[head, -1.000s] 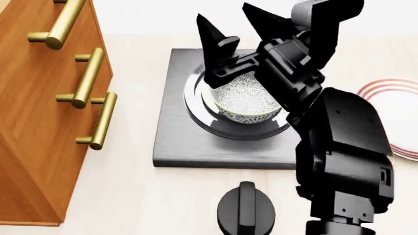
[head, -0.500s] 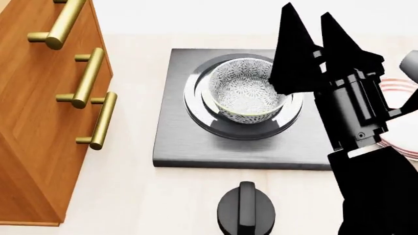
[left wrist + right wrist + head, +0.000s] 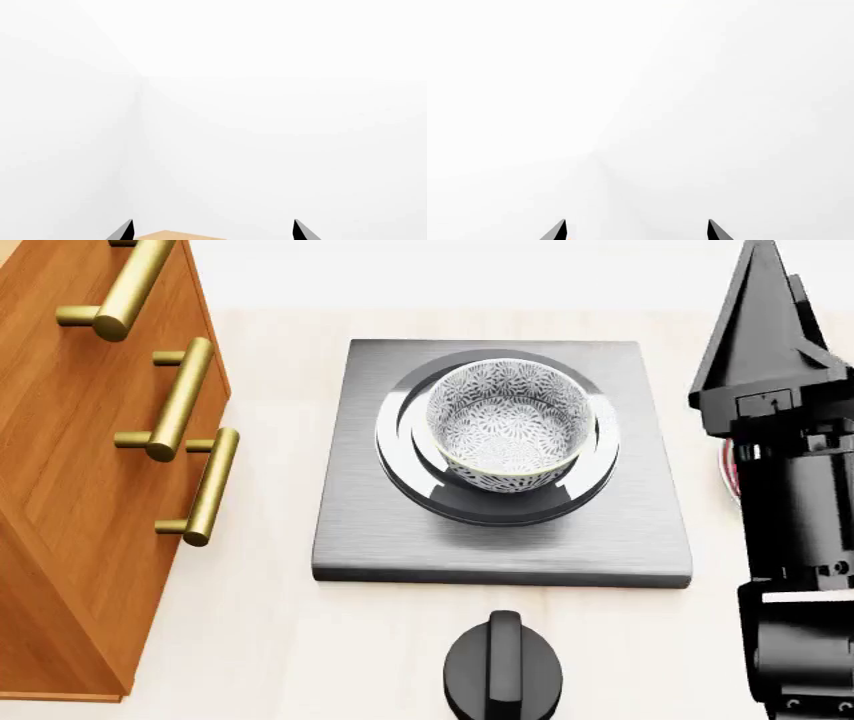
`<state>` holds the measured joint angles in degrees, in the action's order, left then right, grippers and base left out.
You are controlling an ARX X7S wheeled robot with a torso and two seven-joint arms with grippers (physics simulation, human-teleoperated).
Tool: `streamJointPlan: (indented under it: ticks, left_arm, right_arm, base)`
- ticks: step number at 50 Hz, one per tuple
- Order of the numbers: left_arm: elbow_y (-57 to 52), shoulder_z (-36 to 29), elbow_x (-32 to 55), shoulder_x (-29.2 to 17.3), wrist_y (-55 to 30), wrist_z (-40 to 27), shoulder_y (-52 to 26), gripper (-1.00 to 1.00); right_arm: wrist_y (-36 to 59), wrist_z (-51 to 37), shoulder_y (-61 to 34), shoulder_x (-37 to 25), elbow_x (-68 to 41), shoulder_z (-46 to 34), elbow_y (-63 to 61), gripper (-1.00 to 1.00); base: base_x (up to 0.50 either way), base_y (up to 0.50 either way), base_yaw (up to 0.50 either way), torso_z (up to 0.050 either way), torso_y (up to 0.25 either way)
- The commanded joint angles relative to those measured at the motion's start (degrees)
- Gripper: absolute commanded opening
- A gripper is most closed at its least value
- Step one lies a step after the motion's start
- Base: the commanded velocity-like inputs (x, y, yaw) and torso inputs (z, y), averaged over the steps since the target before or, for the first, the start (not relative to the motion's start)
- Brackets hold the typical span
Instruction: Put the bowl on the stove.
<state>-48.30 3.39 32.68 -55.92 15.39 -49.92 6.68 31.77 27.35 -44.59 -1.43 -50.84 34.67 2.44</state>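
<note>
The right wrist view is almost wholly blank white; a faint pale crease runs down through it, like a corner where two white surfaces meet; at the frame's lower edge only the two dark pointed tips of the right gripper (image 3: 636,231) show; its fingers (image 3: 558,231) stand well apart, nothing between them.
</note>
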Motion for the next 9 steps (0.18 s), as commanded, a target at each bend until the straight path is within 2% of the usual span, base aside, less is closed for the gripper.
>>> streamJointPlan:
  ticks: [1,9]
  left_arm:
    - [0.52,-1.2,-0.3,0.78,0.01,0.59,-0.59,1.0]
    - [1.59,-2.97,-0.8,1.83,0.12,1.51,-1.33,1.0]
  right_arm:
    - [-0.74,-2.61,0.72,0.71,-11.34,4.67,-1.1,1.0]
    - [-2.28,-3.8,1.27,0.46,-15.77,4.73,0.13,1.0]
  base:
    - [0.0,0.0,0.0,0.0,0.0]
    - [0.0,0.0,0.0,0.0,0.0]
